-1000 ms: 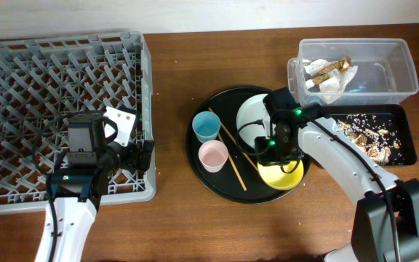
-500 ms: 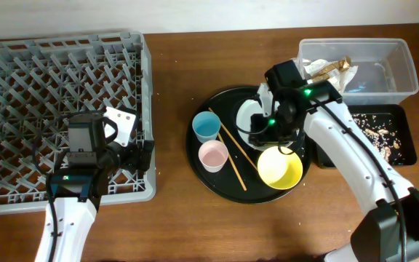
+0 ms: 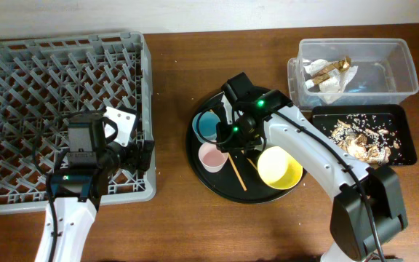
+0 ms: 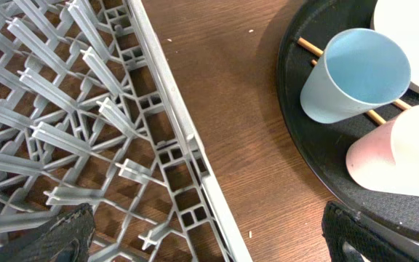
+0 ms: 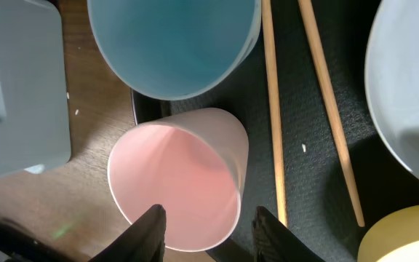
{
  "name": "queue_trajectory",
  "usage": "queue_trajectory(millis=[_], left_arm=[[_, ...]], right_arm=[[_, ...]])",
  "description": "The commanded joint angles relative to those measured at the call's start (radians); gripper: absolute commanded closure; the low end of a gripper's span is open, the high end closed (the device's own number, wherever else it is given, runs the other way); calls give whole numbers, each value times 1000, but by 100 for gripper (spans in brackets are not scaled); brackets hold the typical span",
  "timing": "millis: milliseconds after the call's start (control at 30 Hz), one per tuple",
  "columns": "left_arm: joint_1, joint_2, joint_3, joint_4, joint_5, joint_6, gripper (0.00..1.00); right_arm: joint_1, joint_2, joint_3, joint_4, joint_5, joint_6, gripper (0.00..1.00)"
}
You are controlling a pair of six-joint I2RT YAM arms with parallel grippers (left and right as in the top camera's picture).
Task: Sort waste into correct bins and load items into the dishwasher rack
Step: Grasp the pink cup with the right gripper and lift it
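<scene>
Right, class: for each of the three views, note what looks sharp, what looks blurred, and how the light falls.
Overhead: evenly lit, sharp, shadows soft. Left wrist: dishwasher rack and light blue cup crisp; left gripper dark, blurred in the bottom corners. Right wrist: pink cup crisp, glowing inside; right gripper blurred.

Under the right pincer (image 5: 209, 236) we find the pink cup (image 5: 173, 182), upright, its rim partly between the parted jaws. Just ahead stands the light blue cup (image 5: 173, 44), also upright. Beside the pincer two chopsticks (image 5: 271, 109) lie flat; past them are the pale plate (image 5: 413, 87) and yellow bowl (image 5: 406, 236). Well apart lie the empty grey rack (image 3: 20, 65) on one side and, on the other, wrapper (image 3: 329, 69) and napkin (image 3: 329, 87) in the clear tub (image 3: 398, 80), scraps (image 3: 362, 138) in the black tray (image 3: 406, 156).
</scene>
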Motion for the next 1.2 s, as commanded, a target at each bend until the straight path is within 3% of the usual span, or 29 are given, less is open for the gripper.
queue_trajectory(millis=[0, 333, 733, 800, 867, 967, 1067, 1100, 1167], left_arm=[[3, 1, 19, -37, 55, -33, 1], [3, 1, 19, -27, 269, -33, 1], [3, 1, 19, -24, 283, -33, 1], [3, 1, 19, -21, 282, -33, 1], [3, 1, 19, -20, 282, -33, 1], [3, 1, 19, -16, 284, -37, 1], [3, 1, 19, 37, 478, -85, 1], [3, 1, 19, 105, 681, -116, 1], [3, 1, 19, 192, 927, -116, 1]], right_arm=[[6, 0, 11, 3, 39, 16, 59], [6, 20, -19, 5, 84, 39, 59], [18, 95, -53, 37, 58, 64, 65], [26, 105, -53, 45, 58, 64, 73], [22, 102, -49, 45, 43, 64, 96], [-10, 56, -15, -30, 4, 56, 96], [-75, -98, 13, -68, -121, -26, 96], [-124, -173, 12, -51, -243, -69, 96], [-183, -229, 12, -20, -399, -122, 96]])
